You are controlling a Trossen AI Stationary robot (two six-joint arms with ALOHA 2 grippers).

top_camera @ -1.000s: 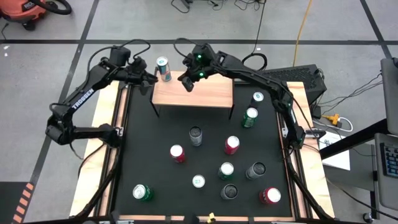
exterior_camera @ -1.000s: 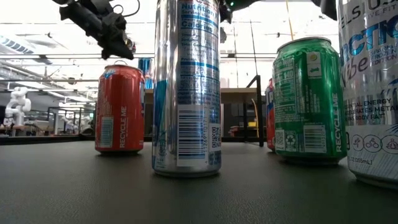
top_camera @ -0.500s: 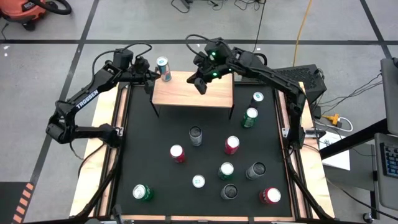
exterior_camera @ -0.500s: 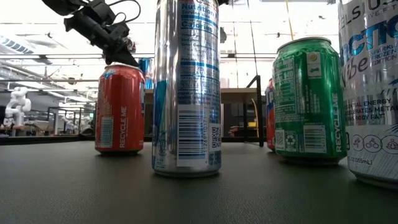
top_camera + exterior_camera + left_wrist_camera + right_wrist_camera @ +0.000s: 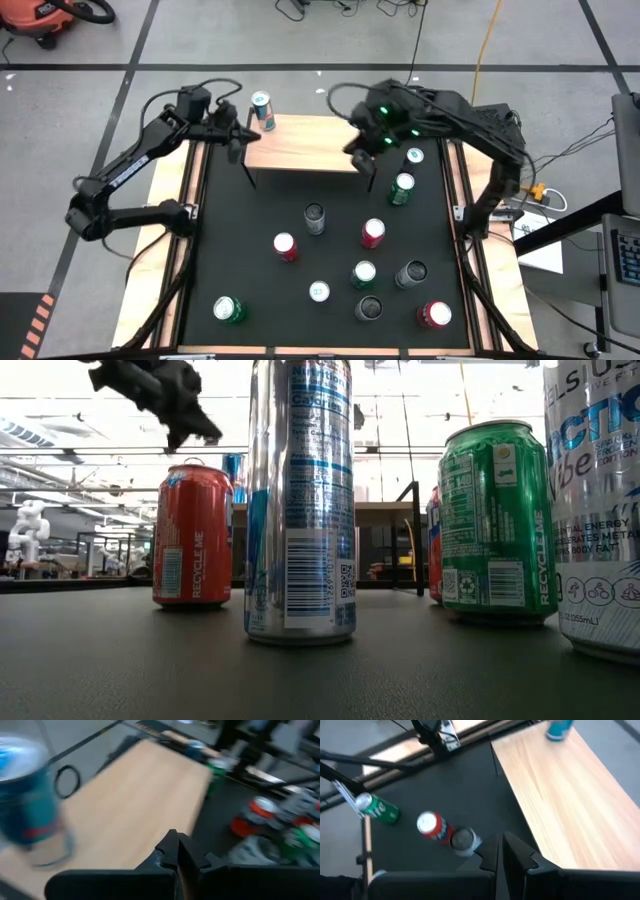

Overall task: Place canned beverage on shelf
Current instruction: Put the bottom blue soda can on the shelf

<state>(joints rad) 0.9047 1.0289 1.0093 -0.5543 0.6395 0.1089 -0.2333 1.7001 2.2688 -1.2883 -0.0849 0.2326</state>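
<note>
Our left fingers (image 5: 176, 851) are pressed together and empty, hanging over the near edge of the shelf (image 5: 300, 145). Just beyond them the blue can (image 5: 262, 108) stands upright on the shelf's far left corner, clear of the tips. Our right fingers (image 5: 500, 851) are closed too, holding nothing, above the shelf's right end where it meets the black worktop (image 5: 260, 270). Past them, loose on the worktop, stand a grey can (image 5: 463, 841), a red can (image 5: 431, 824) and a green can (image 5: 377, 807).
</note>
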